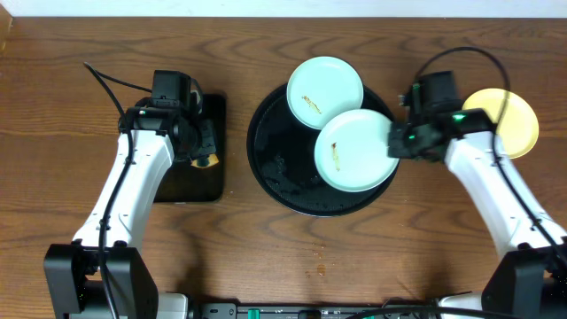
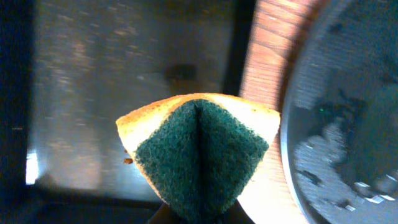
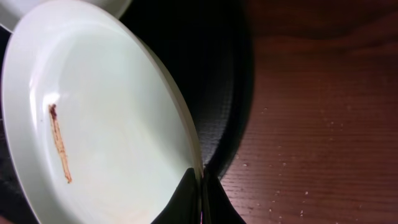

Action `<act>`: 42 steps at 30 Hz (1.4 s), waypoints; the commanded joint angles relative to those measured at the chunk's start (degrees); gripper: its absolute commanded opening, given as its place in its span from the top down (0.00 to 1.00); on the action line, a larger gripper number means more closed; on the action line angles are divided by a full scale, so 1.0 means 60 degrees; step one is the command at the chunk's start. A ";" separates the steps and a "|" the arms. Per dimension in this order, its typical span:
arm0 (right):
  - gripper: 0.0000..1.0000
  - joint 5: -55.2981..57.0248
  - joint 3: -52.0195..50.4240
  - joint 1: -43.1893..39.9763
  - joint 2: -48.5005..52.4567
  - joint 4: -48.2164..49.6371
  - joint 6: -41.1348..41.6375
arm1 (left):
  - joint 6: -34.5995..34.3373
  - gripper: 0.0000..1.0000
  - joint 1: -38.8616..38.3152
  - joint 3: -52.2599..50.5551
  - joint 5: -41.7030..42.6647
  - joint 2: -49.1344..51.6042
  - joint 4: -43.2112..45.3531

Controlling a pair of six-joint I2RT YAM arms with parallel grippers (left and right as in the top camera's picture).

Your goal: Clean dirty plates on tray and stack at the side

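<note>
Lying on the tray (image 1: pixel 273 164), one mint plate (image 1: pixel 356 151); right tool (image 1: pixel 396 142) clamped on another held above it, left tool (image 1: pixel 202 152) on sponge (image 2: pixel 199 155).

You have nothing to read here: no lettering, label, brand or number shows on the plates (image 1: pixel 325 91), the tray (image 1: pixel 273 168) or the bench (image 1: pixel 71 71).

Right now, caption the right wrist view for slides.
Right jaws grip the rim of a brown-smeared pale mint round plate over a glossy black tray.
</note>
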 commanded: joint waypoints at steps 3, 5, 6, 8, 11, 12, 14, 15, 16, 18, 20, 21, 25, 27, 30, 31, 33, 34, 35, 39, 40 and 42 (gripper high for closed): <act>0.99 0.1574 -0.0069 0.0994 0.0204 0.0313 0.1049 | 0.0339 0.92 0.0015 -0.0058 -0.1402 0.0197 0.0364; 0.99 0.1570 -0.0142 0.1184 0.0310 0.0463 0.1067 | 0.0441 0.92 0.0015 -0.0058 -0.1402 0.0412 0.0590; 0.99 0.1570 -0.0175 0.1286 0.0412 0.0532 0.1067 | 0.0441 0.92 0.0015 -0.0058 -0.1406 0.0619 0.0743; 0.99 0.1566 -0.0175 0.1330 0.0550 0.0532 0.1067 | 0.0441 0.92 0.0015 -0.0058 -0.1410 0.0918 0.0896; 0.99 0.1566 -0.0175 0.1333 0.0747 0.0528 0.1064 | 0.0444 0.88 0.0015 -0.0058 -0.1450 0.1446 0.1060; 0.99 0.1566 -0.0175 0.1333 0.0838 0.0546 0.1064 | 0.0444 0.87 0.0015 -0.0058 -0.1577 0.1654 0.1126; 0.99 0.1566 -0.0175 0.1333 0.0922 0.0561 0.1064 | 0.0441 0.87 0.0015 -0.0058 -0.1840 0.1982 0.1300; 0.99 0.1570 -0.0175 0.1333 0.0973 0.0565 0.1064 | 0.0444 0.77 0.0018 -0.0058 -0.1883 0.2087 0.1381; 0.99 0.1566 -0.0175 0.1333 0.0991 0.0568 0.1064 | 0.0444 0.59 0.0018 -0.0058 -0.1967 0.2204 0.1504; 0.99 0.1563 -0.0175 0.1333 0.1013 0.0597 0.1064 | 0.0441 0.34 0.0018 -0.0058 -0.2055 0.2291 0.1730; 0.99 0.1563 -0.0175 0.1333 0.1013 0.0619 0.1060 | 0.0444 0.28 0.0018 -0.0058 -0.2062 0.2317 0.1953; 0.99 0.1563 -0.0175 0.1333 0.1013 0.0616 0.1060 | 0.0441 0.28 0.0018 -0.0058 -0.2091 0.2317 0.2018; 0.99 0.1566 -0.0175 0.1333 0.1013 0.0612 0.0984 | 0.0441 0.28 0.0018 -0.0058 -0.2229 0.2342 0.2044; 0.99 0.1566 -0.0175 0.1333 0.1013 0.0616 0.0984 | 0.0433 0.28 0.0015 -0.0058 -0.2226 0.2401 0.2051; 0.99 0.1566 -0.0175 0.1333 0.1013 0.0619 0.0984 | 0.0433 0.28 0.0015 -0.0058 -0.2226 0.2652 0.2131; 0.98 0.1563 -0.0175 0.1333 0.1013 0.0619 0.0984 | 0.0430 0.28 0.0015 -0.0058 -0.2226 0.2783 0.2186; 0.98 0.1566 -0.0175 0.1333 0.1013 0.0619 0.0984 | 0.0419 0.38 0.0015 -0.0058 -0.2222 0.3078 0.2317; 0.98 0.1563 -0.0175 0.1333 0.1013 0.0619 0.0984 | 0.0401 0.48 0.0015 -0.0058 -0.2222 0.3238 0.2415; 0.98 0.1563 -0.0175 0.1333 0.1013 0.0619 0.0984 | 0.0404 0.65 0.0015 -0.0058 -0.2222 0.3377 0.2510; 0.98 0.1566 -0.0175 0.1333 0.1013 0.0619 0.0984 | 0.0408 0.91 0.0018 -0.0058 -0.2226 0.3745 0.2769; 0.98 0.1566 -0.0175 0.1333 0.1013 0.0619 0.0984 | 0.0412 0.84 0.0018 -0.0058 -0.2229 0.3756 0.2790; 0.98 0.1563 -0.0175 0.1333 0.1013 0.0623 0.0987 | 0.0412 0.42 0.0018 -0.0055 -0.2229 0.3727 0.2783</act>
